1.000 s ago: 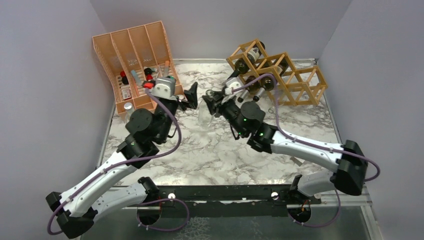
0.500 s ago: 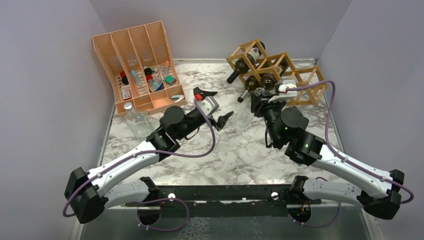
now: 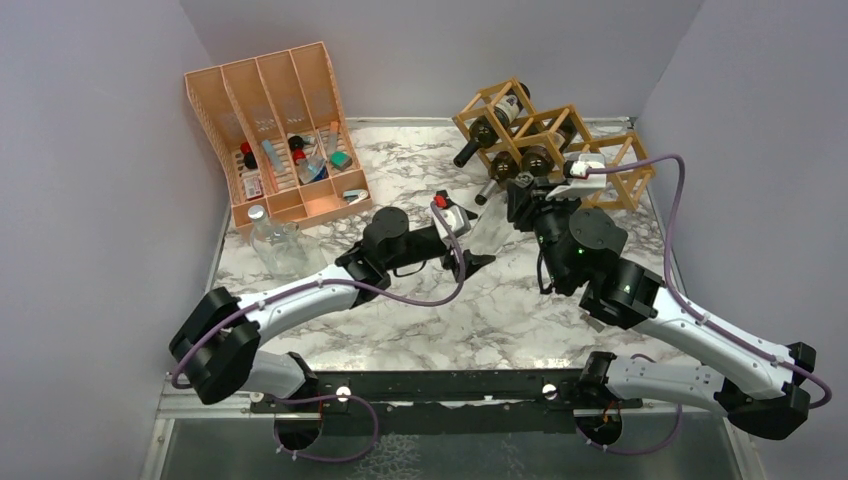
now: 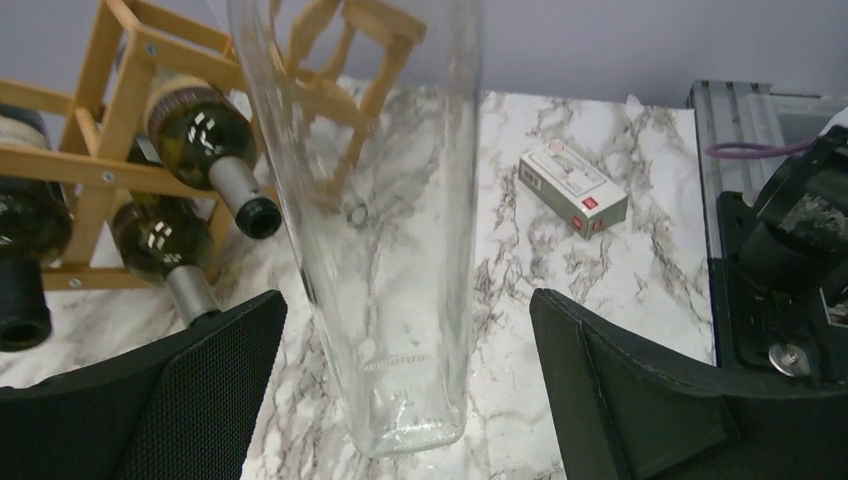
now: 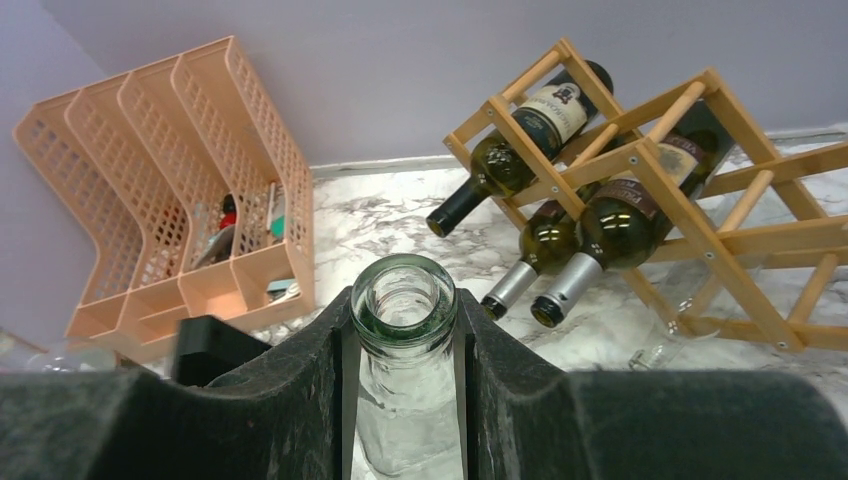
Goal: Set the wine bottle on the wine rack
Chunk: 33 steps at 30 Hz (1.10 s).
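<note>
A clear, empty glass wine bottle (image 3: pixel 492 225) stands tilted between my two grippers. My right gripper (image 3: pixel 520 192) is shut on its neck; in the right wrist view the black fingers (image 5: pixel 300 390) clamp just under the green-tinged mouth of the bottle (image 5: pixel 405 420). My left gripper (image 3: pixel 478 255) is open around the bottle's base (image 4: pixel 400 330), with a gap on each side and no contact. The light-wood wine rack (image 3: pixel 590 160) stands at the back right, holding three dark bottles (image 5: pixel 520 130). It also shows in the left wrist view (image 4: pixel 90 165).
An orange-pink slotted organiser (image 3: pixel 270 120) with small items stands at the back left. A clear jar (image 3: pixel 272 240) sits in front of it. A small white box (image 4: pixel 573 187) lies on the marble. A clear glass item (image 5: pixel 665 345) lies under the rack.
My right gripper has carried the bottle right, from the table's middle to just in front of the rack. My left arm has swung right from the organiser, its open gripper now around the bottle's base.
</note>
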Each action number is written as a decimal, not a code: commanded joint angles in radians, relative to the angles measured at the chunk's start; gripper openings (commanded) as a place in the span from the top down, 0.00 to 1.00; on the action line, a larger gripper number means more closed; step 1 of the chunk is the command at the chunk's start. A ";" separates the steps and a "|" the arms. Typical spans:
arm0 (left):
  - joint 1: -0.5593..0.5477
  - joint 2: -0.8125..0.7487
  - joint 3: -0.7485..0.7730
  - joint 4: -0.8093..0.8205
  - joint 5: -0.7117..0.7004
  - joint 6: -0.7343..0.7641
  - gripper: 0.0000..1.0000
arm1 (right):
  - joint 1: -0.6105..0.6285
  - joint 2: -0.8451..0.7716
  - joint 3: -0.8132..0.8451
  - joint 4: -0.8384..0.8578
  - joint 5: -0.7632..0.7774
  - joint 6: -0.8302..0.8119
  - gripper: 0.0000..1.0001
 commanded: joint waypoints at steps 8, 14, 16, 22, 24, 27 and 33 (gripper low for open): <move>0.000 0.078 -0.002 0.177 -0.026 -0.002 0.12 | 0.007 -0.025 0.051 -0.016 -0.134 0.126 0.99; 0.000 0.065 -0.060 0.275 -0.013 0.078 0.51 | 0.006 -0.051 0.037 -0.082 -0.170 0.187 0.99; 0.000 0.069 -0.062 0.276 0.004 0.122 0.69 | 0.006 -0.062 0.034 -0.097 -0.190 0.206 0.99; 0.000 0.068 -0.069 0.277 -0.020 0.253 1.00 | 0.006 -0.084 0.060 -0.216 -0.234 0.264 0.55; 0.000 0.056 -0.079 0.276 -0.005 0.350 1.00 | 0.006 -0.092 0.084 -0.292 -0.246 0.289 0.44; 0.000 0.026 -0.101 0.246 0.051 0.550 1.00 | 0.007 -0.095 0.132 -0.412 -0.301 0.303 0.38; 0.002 -0.017 -0.093 0.119 0.093 0.905 1.00 | 0.006 -0.078 0.243 -0.655 -0.403 0.272 0.35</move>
